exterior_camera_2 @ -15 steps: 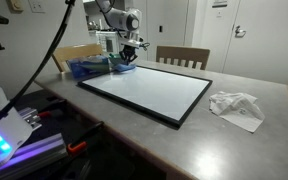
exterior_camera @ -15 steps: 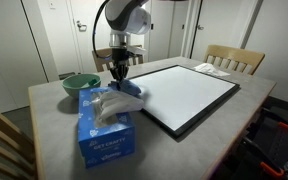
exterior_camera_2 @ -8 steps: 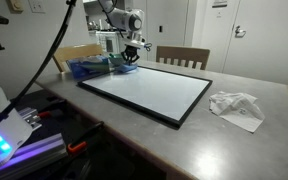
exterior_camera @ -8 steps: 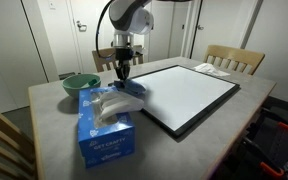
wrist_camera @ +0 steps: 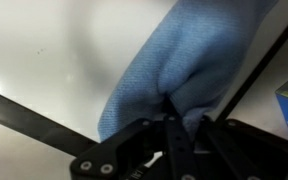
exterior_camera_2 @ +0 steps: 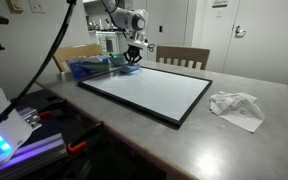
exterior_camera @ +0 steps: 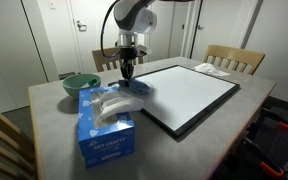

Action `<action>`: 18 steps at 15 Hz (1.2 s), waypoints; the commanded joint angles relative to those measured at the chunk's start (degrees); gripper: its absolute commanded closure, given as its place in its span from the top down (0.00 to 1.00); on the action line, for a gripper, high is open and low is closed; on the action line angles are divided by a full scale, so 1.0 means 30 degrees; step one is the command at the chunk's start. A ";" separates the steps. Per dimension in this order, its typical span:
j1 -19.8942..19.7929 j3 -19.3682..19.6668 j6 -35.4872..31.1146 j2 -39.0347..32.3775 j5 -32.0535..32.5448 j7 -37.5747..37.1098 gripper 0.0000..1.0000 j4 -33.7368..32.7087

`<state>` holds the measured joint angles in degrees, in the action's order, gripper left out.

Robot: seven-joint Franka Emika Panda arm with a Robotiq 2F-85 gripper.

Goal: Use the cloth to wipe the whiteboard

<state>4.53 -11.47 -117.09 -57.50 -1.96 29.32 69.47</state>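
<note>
The blue cloth (wrist_camera: 169, 55) hangs bunched from my gripper (wrist_camera: 180, 112), whose jaws are shut on its top fold. In both exterior views the gripper (exterior_camera: 129, 71) (exterior_camera_2: 134, 58) stands over the corner of the whiteboard (exterior_camera: 192, 92) (exterior_camera_2: 149, 90) by the green bowl, with the cloth (exterior_camera: 137, 88) draping down to that corner. The whiteboard lies flat on the table, glossy white with a thin black frame (wrist_camera: 34, 122). In the wrist view the cloth covers part of the white surface (wrist_camera: 54, 50). Whether the cloth touches the board is hard to tell.
A blue tissue box (exterior_camera: 106, 130) (exterior_camera_2: 89, 68) stands right beside the board's corner, close to the cloth. A green bowl (exterior_camera: 80, 84) sits behind it. Crumpled white paper (exterior_camera_2: 236, 105) lies past the board's far side. Wooden chairs (exterior_camera: 232, 58) ring the table.
The arm has carried the cloth a short way from the tissue box toward the whiteboard's corner. The jaws stay shut on it.
</note>
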 commanded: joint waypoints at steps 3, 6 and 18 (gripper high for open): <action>-0.0612 0.0230 0.0049 0.0574 0.0373 0.0274 0.02 0.1604; -0.0850 0.0395 0.0083 0.0876 0.0430 0.0196 0.02 0.2090; -0.1778 0.1217 -0.0092 0.1825 0.0705 0.0186 0.02 0.3828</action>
<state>0.24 -9.00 -116.71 -52.69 -1.83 29.31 77.51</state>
